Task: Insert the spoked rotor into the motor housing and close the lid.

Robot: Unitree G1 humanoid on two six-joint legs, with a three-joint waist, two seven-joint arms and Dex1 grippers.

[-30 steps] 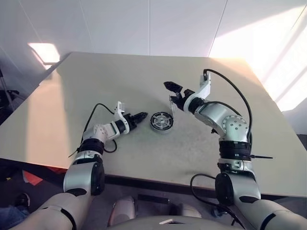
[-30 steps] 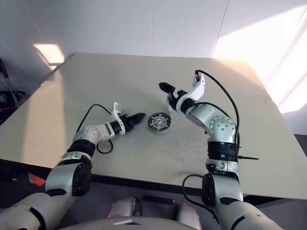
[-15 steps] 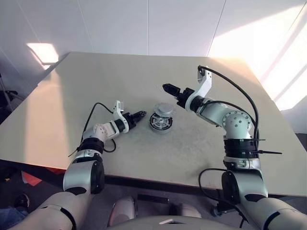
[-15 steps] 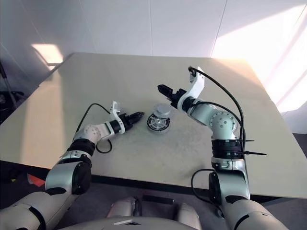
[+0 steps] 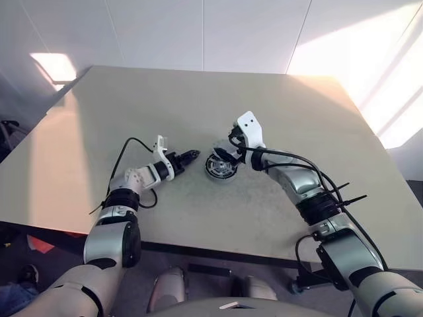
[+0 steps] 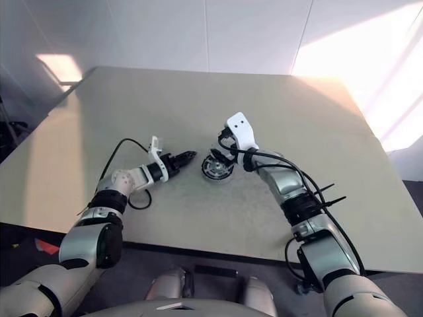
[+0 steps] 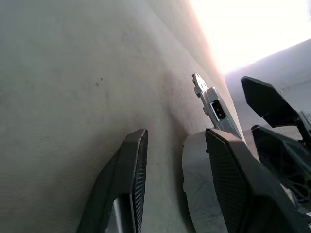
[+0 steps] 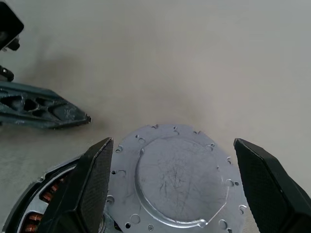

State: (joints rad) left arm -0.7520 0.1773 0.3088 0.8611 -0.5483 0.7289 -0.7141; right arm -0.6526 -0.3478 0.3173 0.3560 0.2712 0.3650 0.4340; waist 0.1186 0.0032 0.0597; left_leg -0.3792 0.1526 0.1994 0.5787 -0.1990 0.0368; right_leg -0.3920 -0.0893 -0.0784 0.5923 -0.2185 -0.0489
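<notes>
Left pincer: mine, low over the table on my left side, pointing at the housing; fingers apart with bare table between them, gripping nothing
Motor housing: squat light grey round casing with a black ring on top, standing on the table between my two pincers, just beyond my left fingertips; reddish-copper windings show at its edge in my right wrist view
Lid: flat grey metal disc with a raised round centre and small holes round its rim, lying on top of the housing but shifted to one side, so part of the housing's inside stays uncovered; whether it is seated I cannot tell
Right pincer: mine, reaching in from my right, hanging over the housing; fingers spread wide, one on each side of the lid, and I cannot tell whether they touch its edge
Spoked rotor: I cannot make it out under the lid
Table: broad pale beige top carrying the housing; a bright patch of light lies across its far right corner
Wall: white panels behind the table's far edge
</notes>
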